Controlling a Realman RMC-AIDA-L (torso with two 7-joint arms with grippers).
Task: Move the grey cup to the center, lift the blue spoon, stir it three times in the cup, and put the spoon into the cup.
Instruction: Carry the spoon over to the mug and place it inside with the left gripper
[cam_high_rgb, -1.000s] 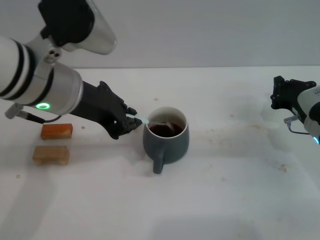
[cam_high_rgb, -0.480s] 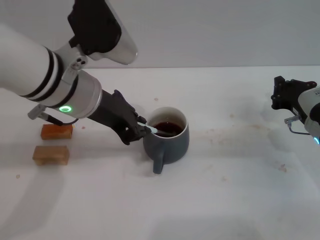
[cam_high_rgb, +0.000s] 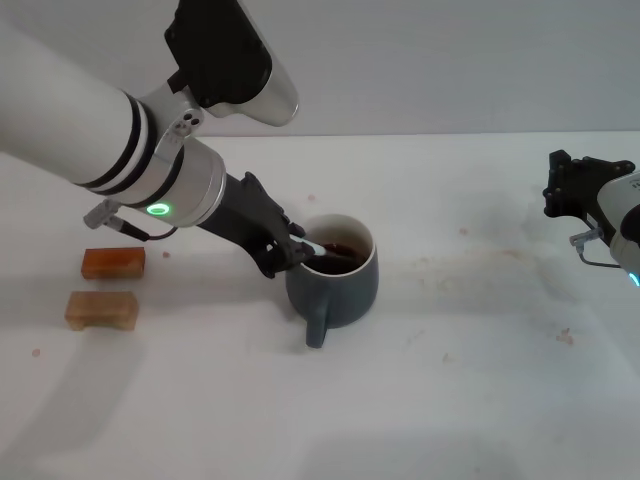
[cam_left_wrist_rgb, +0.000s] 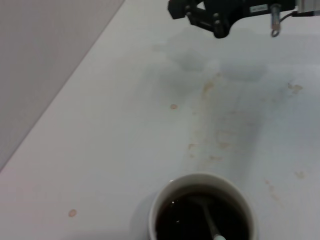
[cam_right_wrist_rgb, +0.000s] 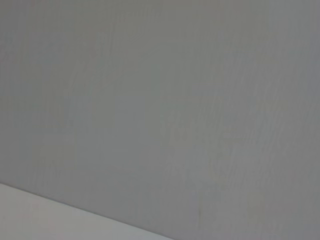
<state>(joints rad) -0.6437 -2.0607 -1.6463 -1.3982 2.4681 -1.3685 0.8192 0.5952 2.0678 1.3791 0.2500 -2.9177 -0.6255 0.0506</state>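
White bench (cam_high_rgb: 450, 400) under a grey wall is what I see from the head view. Near the middle stands the grey cup (cam_high_rgb: 335, 283), handle toward the robot, with dark liquid inside. My left pincer (cam_high_rgb: 290, 252) sits at the cup's left rim, clamped on the blue spoon (cam_high_rgb: 318, 251), whose metal end dips into the liquid. Two blocks (cam_high_rgb: 112, 263) lie well to the left. My right pincer (cam_high_rgb: 572, 187) is parked at the far right; I cannot tell whether it is apart or together.
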